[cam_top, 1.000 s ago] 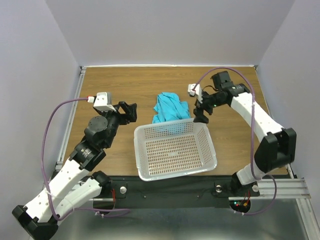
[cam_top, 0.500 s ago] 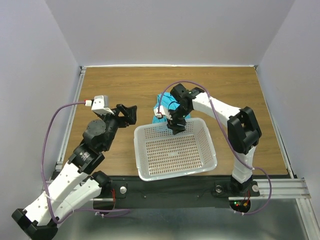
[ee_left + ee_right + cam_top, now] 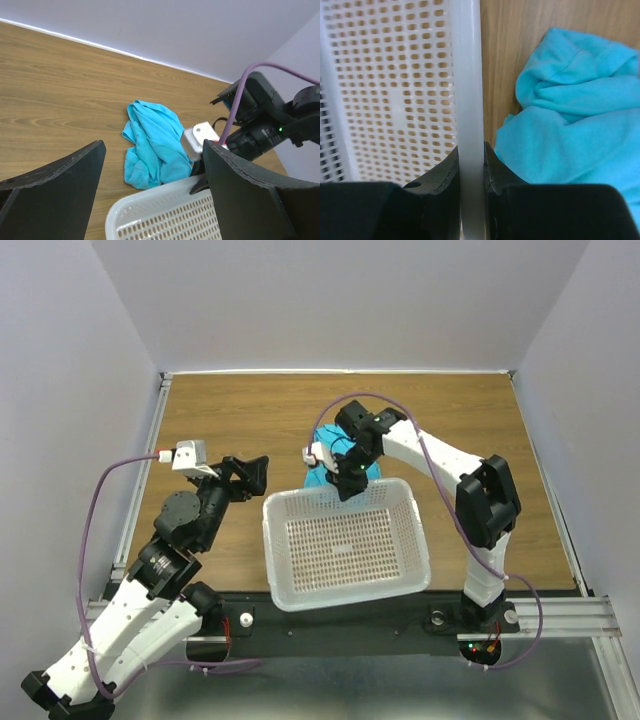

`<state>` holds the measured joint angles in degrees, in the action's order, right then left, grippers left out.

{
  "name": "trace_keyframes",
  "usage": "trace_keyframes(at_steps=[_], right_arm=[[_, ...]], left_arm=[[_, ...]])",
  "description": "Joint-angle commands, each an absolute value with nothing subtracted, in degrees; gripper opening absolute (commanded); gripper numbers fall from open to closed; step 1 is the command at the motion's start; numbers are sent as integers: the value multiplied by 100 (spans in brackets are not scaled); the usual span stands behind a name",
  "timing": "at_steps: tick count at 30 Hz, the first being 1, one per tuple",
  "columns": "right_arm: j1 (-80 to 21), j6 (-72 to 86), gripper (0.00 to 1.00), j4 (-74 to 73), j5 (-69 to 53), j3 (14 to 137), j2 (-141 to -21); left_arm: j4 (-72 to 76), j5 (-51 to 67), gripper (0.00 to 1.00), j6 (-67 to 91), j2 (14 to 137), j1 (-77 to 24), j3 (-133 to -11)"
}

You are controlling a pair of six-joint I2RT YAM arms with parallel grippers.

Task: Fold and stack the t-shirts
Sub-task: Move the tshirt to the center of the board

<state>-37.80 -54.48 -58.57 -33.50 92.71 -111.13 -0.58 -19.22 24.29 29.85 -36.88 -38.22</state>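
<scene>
A crumpled turquoise t-shirt (image 3: 322,476) lies on the wooden table just behind the white mesh basket (image 3: 268,540), partly hidden by the right arm in the top view. The left wrist view has the t-shirt (image 3: 152,145) ahead, beyond the basket (image 3: 165,215). My right gripper (image 3: 350,485) is shut on the basket's far rim (image 3: 468,75), one finger inside and one outside (image 3: 470,152), with the t-shirt (image 3: 570,125) right beside it. My left gripper (image 3: 255,472) hangs open left of the basket, its jaws wide apart (image 3: 153,147) and holding nothing.
The table has a raised metal rail (image 3: 160,430) along the left side and grey walls on three sides. The right arm's purple cable (image 3: 345,405) loops over the t-shirt. Bare wood (image 3: 480,430) lies behind and to both sides of the basket.
My right arm swung left from beside the basket onto its far rim and shut on it. The basket shifted slightly left and toward the front. The left arm drew back a little.
</scene>
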Motion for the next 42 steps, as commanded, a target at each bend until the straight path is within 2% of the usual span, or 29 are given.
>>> trace_keyframes(at_steps=[1, 8, 16, 20, 33, 37, 40, 42], right_arm=[[-3438, -4361, 1, -5792, -4119, 10291, -10424], [-1392, -3393, 1, -5775, -5009, 10687, -9942], [684, -2039, 1, -4615, -3790, 10380, -9440], [1159, -1978, 1, -3765, -1948, 10064, -9579], [1679, -1863, 1, -3568, -405, 11856, -11908], [1758, -2117, 22, -3551, -36, 12041, -12295], [1819, -2145, 29, -3472, 280, 12137, -12524], [1889, -2101, 47, -3332, 526, 12190, -12638]], left_arm=[[97, -1925, 90, 2417, 2725, -3656, -3832], [132, -2056, 90, 2356, 2496, -3656, -3841], [281, -1995, 90, 2276, 2566, -3665, -3771], [334, -1907, 90, 2285, 2558, -3665, -3683], [352, -1819, 90, 2426, 2382, -3656, -3375], [378, -1793, 90, 2470, 2390, -3656, -3313], [413, -1758, 90, 2443, 2496, -3665, -3331], [439, -1732, 90, 2443, 2566, -3665, -3375]])
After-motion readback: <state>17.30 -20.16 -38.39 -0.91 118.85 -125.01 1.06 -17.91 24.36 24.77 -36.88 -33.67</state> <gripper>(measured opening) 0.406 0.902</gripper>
